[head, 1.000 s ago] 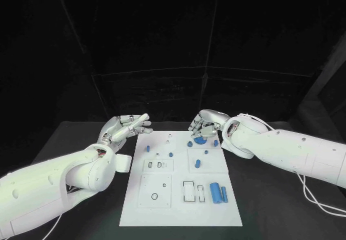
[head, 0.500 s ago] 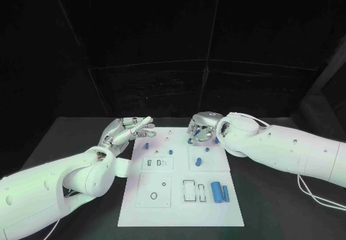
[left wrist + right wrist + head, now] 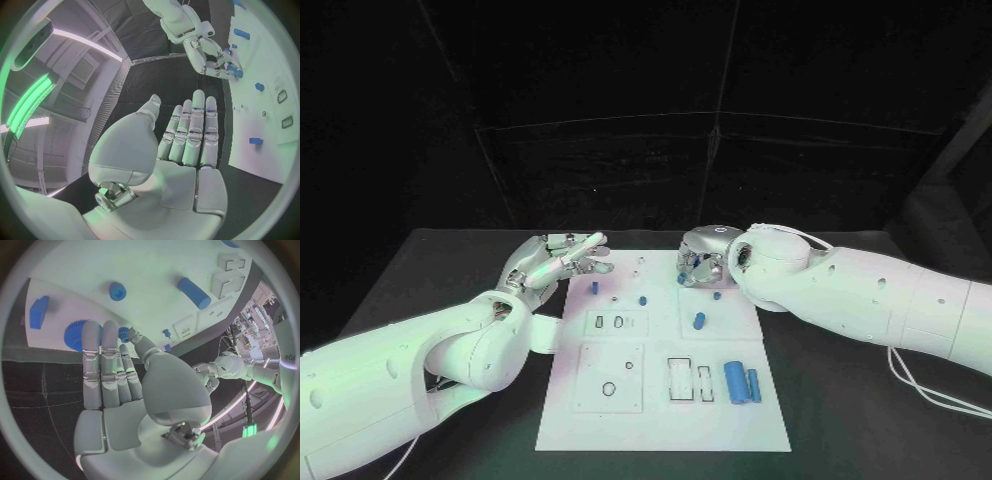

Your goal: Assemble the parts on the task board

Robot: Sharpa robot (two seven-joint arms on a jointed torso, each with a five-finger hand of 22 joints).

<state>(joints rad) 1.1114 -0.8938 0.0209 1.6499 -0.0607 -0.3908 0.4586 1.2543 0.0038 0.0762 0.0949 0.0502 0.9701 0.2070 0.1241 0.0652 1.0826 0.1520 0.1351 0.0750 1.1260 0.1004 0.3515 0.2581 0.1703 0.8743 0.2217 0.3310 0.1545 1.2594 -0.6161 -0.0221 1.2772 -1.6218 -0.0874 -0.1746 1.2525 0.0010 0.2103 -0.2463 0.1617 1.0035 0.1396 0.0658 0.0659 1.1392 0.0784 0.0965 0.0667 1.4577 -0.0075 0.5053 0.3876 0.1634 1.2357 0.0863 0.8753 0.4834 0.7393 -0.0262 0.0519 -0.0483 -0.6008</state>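
The white task board (image 3: 661, 420) lies in the middle of the table. Small blue parts stand on its far half (image 3: 594, 288) (image 3: 643, 298) (image 3: 700, 320), and two blue cylinders (image 3: 731, 381) lie at its near right. My right hand (image 3: 702, 260) hangs low over the board's far right. Its straight fingers (image 3: 100, 355) cover a blue gear (image 3: 74, 335). A small blue gear (image 3: 125, 331) sits between the thumb tip and a fingertip; whether it is pinched I cannot tell. My left hand (image 3: 560, 258) hovers beside the board's far left corner, fingers apart, holding nothing.
The black table (image 3: 430, 280) runs around the board on both sides. Near the right hand's fingers are a blue block (image 3: 39, 311), a blue round part (image 3: 117, 290) and a blue cylinder (image 3: 194, 292). Cables (image 3: 935, 395) trail on the table at the right.
My right hand has sunk towards the board and turned, and it now covers the blue gear that showed a second ago. The left hand has hardly moved.
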